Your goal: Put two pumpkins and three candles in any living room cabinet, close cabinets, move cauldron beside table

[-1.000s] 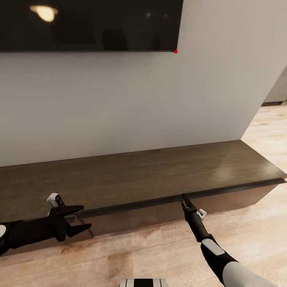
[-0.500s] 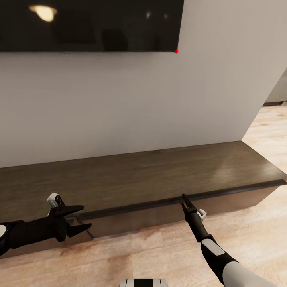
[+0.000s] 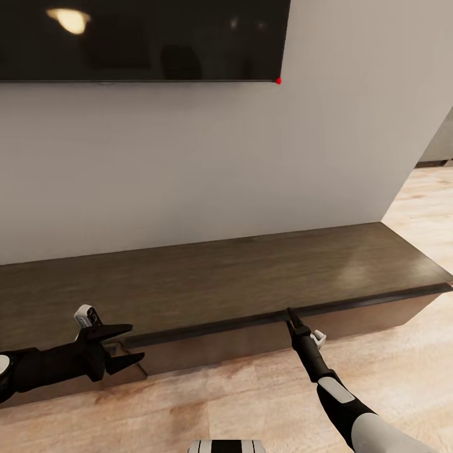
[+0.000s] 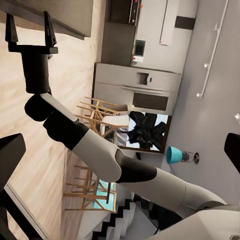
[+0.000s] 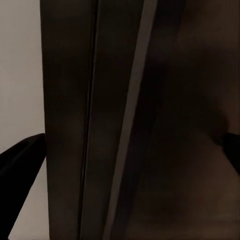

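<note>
The cabinet (image 3: 239,277) is a long, low dark-brown unit along the white wall, with a flat bare top. My right gripper (image 3: 290,313) is at the lip of the top's front edge, near the middle. It stands open in the left wrist view (image 4: 29,30), and its fingers (image 5: 22,170) straddle the cabinet's dark edge (image 5: 100,120). My left gripper (image 3: 129,345) is open with nothing in it, in front of the cabinet's left part. The front section there seems to stand slightly forward. The pumpkins, candles, cauldron and table are out of view.
A large black TV (image 3: 138,38) hangs on the wall above the cabinet. Light wood floor (image 3: 251,402) runs along the cabinet's front and past its right end (image 3: 434,296). A kitchen with wooden chairs (image 4: 100,112) shows far behind my right arm.
</note>
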You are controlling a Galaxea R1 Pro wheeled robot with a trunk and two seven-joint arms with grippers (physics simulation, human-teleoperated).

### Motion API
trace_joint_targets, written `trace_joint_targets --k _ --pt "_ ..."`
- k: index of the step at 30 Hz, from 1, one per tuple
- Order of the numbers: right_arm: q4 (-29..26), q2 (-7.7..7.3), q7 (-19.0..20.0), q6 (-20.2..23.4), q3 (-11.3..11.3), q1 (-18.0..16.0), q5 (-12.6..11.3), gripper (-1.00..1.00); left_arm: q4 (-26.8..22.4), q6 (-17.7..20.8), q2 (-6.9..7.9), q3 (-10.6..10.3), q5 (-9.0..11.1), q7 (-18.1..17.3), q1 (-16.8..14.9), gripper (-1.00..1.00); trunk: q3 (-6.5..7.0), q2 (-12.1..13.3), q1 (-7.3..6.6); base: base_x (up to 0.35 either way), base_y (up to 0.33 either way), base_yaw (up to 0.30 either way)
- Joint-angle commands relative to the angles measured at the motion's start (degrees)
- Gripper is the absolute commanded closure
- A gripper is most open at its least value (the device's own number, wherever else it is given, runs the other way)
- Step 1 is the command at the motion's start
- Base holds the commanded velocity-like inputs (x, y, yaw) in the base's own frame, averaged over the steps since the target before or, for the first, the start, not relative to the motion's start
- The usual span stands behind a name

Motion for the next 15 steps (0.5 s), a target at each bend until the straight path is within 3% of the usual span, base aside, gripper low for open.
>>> trace_joint_targets --k 1,15 --pt "0.0 -0.03 0.0 0.1 0.4 -0.1 -0.7 1.0 0.1 0.0 0.04 -0.2 -0.3 -0.6 -0.1 -1.0 -0.03 0.0 -0.01 0.0 0.0 0.0" --pt "0.0 -0.03 -0.7 0.1 0.4 -0.1 -0.7 1.0 0.0 0.0 0.07 -0.2 -0.3 -0.6 -0.1 -1.0 -0.03 0.0 -0.01 -0.032 0.0 0.0"
